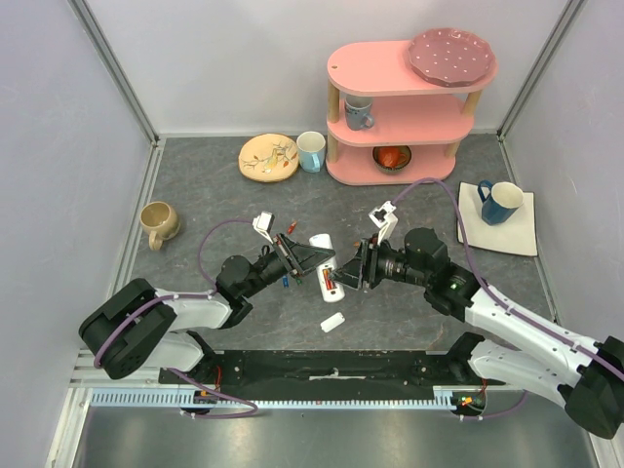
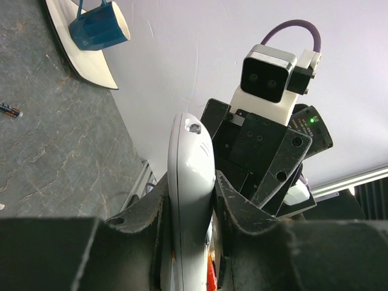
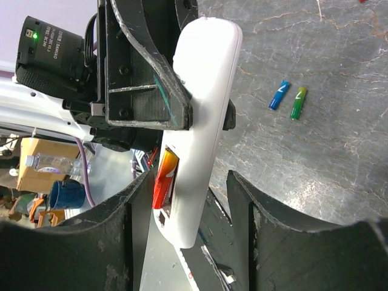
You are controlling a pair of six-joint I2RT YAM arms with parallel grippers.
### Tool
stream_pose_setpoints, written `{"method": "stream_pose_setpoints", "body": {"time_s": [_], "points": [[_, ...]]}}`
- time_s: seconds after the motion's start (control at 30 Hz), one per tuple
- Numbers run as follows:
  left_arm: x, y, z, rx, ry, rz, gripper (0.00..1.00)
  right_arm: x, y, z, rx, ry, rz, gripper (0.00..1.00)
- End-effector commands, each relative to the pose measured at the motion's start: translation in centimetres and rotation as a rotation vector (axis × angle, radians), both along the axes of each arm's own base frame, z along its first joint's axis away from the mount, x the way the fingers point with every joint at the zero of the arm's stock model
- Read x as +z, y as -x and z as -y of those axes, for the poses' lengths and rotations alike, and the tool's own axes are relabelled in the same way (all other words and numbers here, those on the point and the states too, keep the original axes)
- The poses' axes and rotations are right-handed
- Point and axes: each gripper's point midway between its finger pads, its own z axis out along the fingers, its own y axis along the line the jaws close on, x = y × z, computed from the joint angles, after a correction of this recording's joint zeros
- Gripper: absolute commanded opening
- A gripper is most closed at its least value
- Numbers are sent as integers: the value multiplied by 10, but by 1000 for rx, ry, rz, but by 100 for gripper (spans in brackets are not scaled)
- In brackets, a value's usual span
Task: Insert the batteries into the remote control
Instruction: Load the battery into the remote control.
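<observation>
My left gripper (image 1: 314, 257) is shut on the white remote control (image 1: 326, 265) and holds it on edge above the table; in the left wrist view the remote (image 2: 191, 176) is clamped between both jaws. Its back compartment is open and holds a red-orange battery (image 3: 163, 176), also visible from above (image 1: 329, 284). My right gripper (image 1: 349, 271) is open, its jaws on either side of the remote's lower end (image 3: 203, 121), with a gap on the right. A blue battery (image 3: 278, 95) and a green battery (image 3: 297, 103) lie on the table. The white back cover (image 1: 332, 321) lies near the front.
A pink shelf (image 1: 400, 107) with plate, mug and bowl stands at the back. A blue mug on a white tray (image 1: 522, 234) sits at the right, a beige mug (image 1: 159, 222) at the left, and a decorated plate (image 1: 268, 156) and white cup (image 1: 311, 150) at the back.
</observation>
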Motion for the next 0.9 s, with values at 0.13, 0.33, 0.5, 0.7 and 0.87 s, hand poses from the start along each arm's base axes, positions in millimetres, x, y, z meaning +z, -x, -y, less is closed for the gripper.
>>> {"method": "stream_pose_setpoints", "body": {"time_s": [0.13,0.33,0.5,0.7,0.87], "points": [[95,29,-24,-24,294,288,2,3,0,-5,25,-19,5,58],[96,29,-23,-26,297,291,2,-2,0,-5,25,-11,-5,57],[99,31,-24,-30,303,295,2,-4,0,-5,26,-6,-11,55],[104,33,-25,-33,314,305,2,-10,-1,-6,25,1,-24,53],[106,33,-25,-36,318,306,2,-11,-1,-7,25,2,-32,52]]}}
